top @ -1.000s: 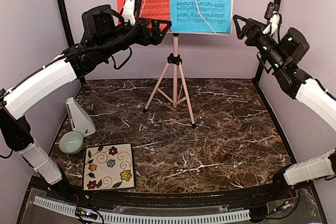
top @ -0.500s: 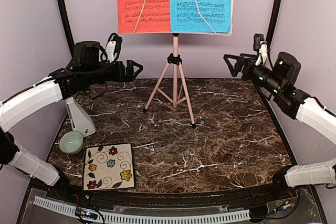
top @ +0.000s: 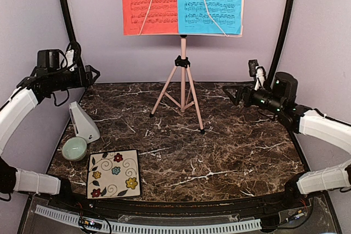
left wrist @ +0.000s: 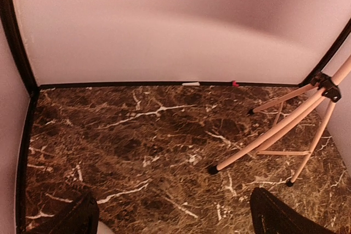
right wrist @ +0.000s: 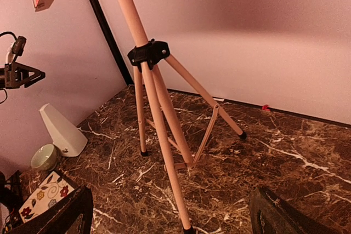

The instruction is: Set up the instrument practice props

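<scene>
A dark brown marble tabletop (top: 236,152) fills the pale-walled booth. At its near left lies a floral tile (top: 113,173). A pale green bowl (top: 74,148) sits just behind the tile's corner, and the white pyramid metronome (top: 83,122) stands upright just beyond it. Farther back, the left gripper (top: 92,74) hovers at the left edge and the right gripper (top: 228,94) at the right, both spread wide and empty. At the rear stands the pink tripod music stand (top: 182,89), its desk carrying the red sheet (top: 149,3) beside the blue sheet (top: 210,3).

Red sheet (top: 134,9), blue sheet (top: 230,4), pale pink stand (top: 183,80), white metronome (top: 82,121), floral tile (top: 113,173), green bowl (top: 74,148)
</scene>
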Available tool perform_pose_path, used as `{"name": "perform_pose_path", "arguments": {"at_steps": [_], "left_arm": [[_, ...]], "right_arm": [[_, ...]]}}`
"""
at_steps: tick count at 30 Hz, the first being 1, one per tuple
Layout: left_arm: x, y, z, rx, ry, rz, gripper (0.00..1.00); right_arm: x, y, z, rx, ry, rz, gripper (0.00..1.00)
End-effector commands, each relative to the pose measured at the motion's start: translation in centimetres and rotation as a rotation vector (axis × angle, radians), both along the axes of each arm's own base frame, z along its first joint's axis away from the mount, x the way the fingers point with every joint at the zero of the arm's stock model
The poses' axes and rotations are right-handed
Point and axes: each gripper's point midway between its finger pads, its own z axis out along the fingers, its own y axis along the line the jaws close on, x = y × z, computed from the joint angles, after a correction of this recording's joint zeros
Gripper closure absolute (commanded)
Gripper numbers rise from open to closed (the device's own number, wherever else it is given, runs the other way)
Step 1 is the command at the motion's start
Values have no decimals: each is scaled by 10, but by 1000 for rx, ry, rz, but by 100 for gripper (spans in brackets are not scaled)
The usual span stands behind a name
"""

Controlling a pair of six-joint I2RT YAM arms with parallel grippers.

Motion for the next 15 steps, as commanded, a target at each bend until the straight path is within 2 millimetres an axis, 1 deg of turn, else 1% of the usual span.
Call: {"name": "perform_pose_path", "arguments": {"at_steps": [1,5,7,9,12,15], "left_arm": [[-10,38,-18,117,79,90,1],[-12,77,-39,275,179,251,1],[-14,86,-45,324,204,281,1],[-15,84,-48,345,226,250,1],[-17,67,-59,356,287,120,1],[-23,65,-70,410,349,58,1]], "right_arm": [[-8,20,8,72,-28,136,0],[-11,28,9,90,-23,194,0],[-9,29,8,88,-24,193,0],[-9,28,8,80,-33,186,0],[-7,26,7,83,-38,174,0],[-8,27,7,115,-42,179,0]]}}
